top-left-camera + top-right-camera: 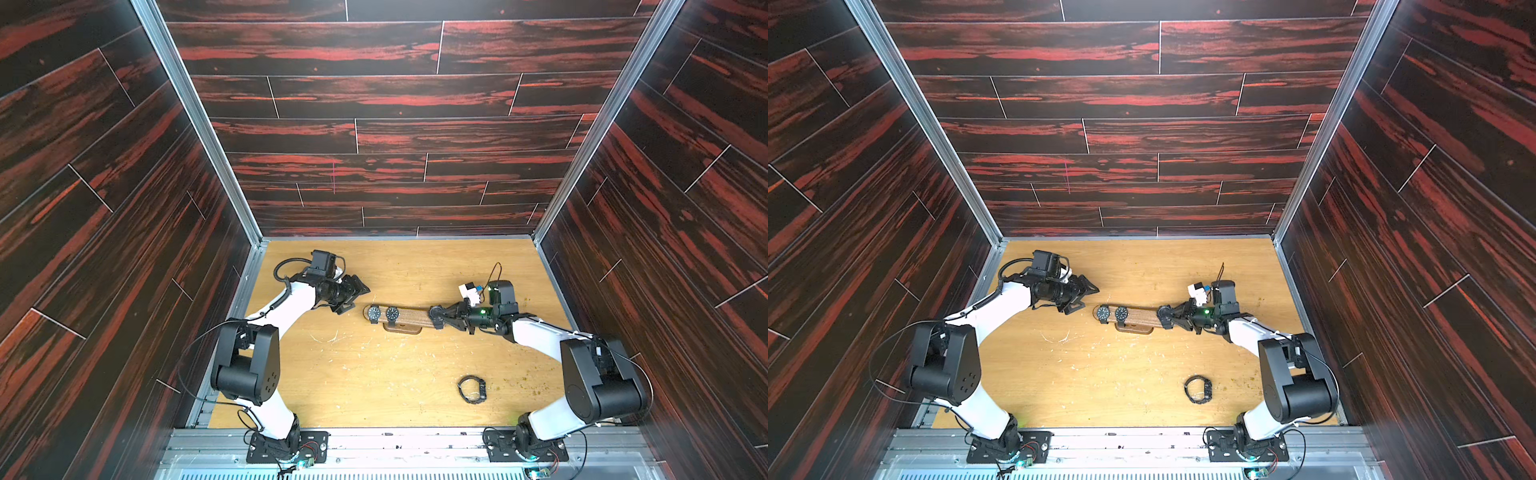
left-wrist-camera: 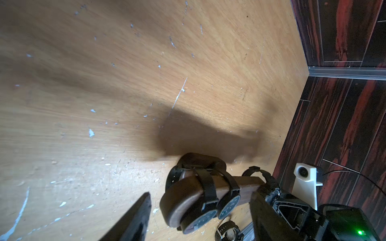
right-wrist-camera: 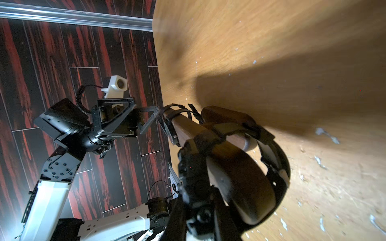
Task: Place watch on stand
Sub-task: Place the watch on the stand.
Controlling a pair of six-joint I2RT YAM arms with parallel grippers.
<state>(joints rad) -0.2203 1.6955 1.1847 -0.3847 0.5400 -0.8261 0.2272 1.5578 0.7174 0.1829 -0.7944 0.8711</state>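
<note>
Currently, step in hand: a third watch [image 1: 436, 316] is being threaded over the three-o'clock end of the stand [image 1: 409, 316], as judged from the strap ringing the bar's rounded tip in the right wrist view.
Right gripper [image 1: 445, 318]: clenched on the watch case, with the strap loop [image 3: 273, 158] already around the bar end.
Left gripper [image 1: 353, 297]: released, jaws spread and holding nothing, hovering just off the nine-o'clock end of the stand without touching it.
Watch position: at the three-o'clock tip of the bar, only partly on; it is judged not yet seated.
Technique: the loop is best kept square to the bar and slid toward nine o'clock along the bar's axis, so the strap is not snagged on the rounded end.
Stand stability: the base [image 1: 402, 329] is smaller than the bar, so a sideways push could tip or shift it; bracing by the free gripper at the far end is advisable.
Release: the grip should be let go only once the case sits on top of the bar.
Neighbours: two watches [image 1: 383, 313] are already mounted near the nine-o'clock end, leaving bare bar between them and the incoming one.
Other items: a fourth watch [image 1: 472, 389] is lying on the table [image 1: 353, 382] toward five o'clock, well apart from the stand.
Obstructions: nothing is seen between the held watch and its slot.
</note>
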